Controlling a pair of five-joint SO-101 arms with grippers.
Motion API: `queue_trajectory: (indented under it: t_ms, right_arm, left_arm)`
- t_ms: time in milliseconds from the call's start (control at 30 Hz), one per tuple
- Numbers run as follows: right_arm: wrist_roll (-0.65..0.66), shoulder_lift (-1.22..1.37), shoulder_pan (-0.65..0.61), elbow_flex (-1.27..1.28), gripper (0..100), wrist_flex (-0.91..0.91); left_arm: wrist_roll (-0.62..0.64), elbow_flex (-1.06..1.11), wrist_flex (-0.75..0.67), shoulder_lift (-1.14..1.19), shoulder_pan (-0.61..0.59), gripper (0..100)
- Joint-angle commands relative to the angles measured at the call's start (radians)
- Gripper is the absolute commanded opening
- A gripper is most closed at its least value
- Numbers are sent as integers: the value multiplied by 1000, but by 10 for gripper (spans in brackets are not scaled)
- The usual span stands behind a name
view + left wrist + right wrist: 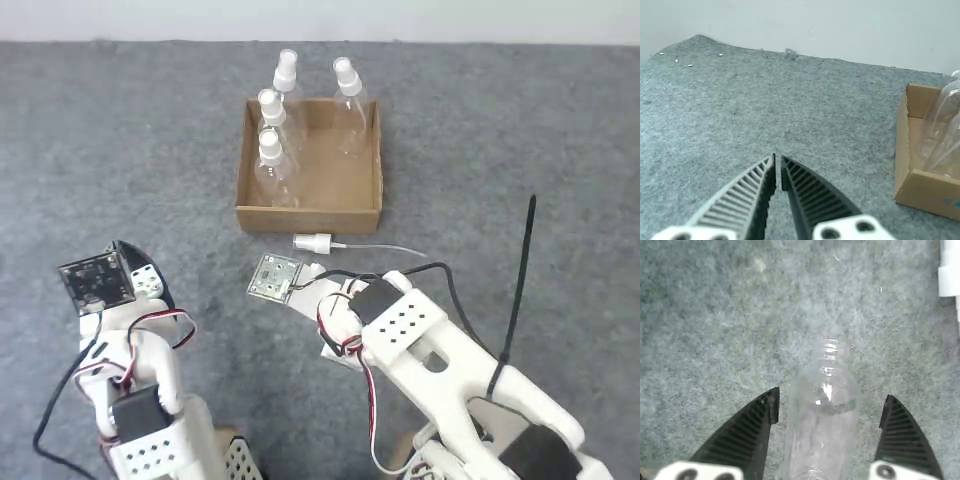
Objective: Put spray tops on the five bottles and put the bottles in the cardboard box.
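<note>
1. The grey felt (pixel 120 150) covers the whole table and gives the light plastic parts a soft, non-slip bed, which is probably why loose pieces lie where they are put
2. The right arm (pixel 420 330) leans forward and low just in front of the box, a pose that suits picking something up off the felt
3. The left arm (pixel 140 400) sits folded back on its own side, well apart from the work, seemingly parked to leave room
4. The cardboard box (pixel 310 215) stands open-topped at the far middle of the table, within reach of both arms
5. Four bottles (pixel 275 170) stand inside it, each with a white spray top on: three grouped along one side and one in the far opposite corner, so most of the task looks done
6. The fifth bottle (pixel 822 430) lies on the felt with its threaded neck bare and pointing away from the wrist
7. The right gripper (pixel 832 394) straddles that bottle, its fingers spread wide on either side and not yet squeezing it
8. The left gripper (pixel 778 157) hangs over bare felt with its fingers pressed nearly together, holding nothing
9. The last spray top (pixel 312 242) lies on its side just in front of the box, its thin tube trailing along the felt, near the bare bottle it presumably belongs to
</note>
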Motion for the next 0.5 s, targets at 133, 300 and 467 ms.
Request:
queue_trajectory:
  t_ms: [133, 300, 467]
  right_arm:
    - [11, 2, -1, 28, 274, -10]
    - [18, 2, -1, 37, 274, -12]
    - [17, 2, -1, 37, 273, -12]
  left_arm:
    - [-2, -16, -34, -6, 2, 12]
    - [-2, -16, -34, -6, 2, 13]
    - [-2, -16, -34, -6, 2, 13]
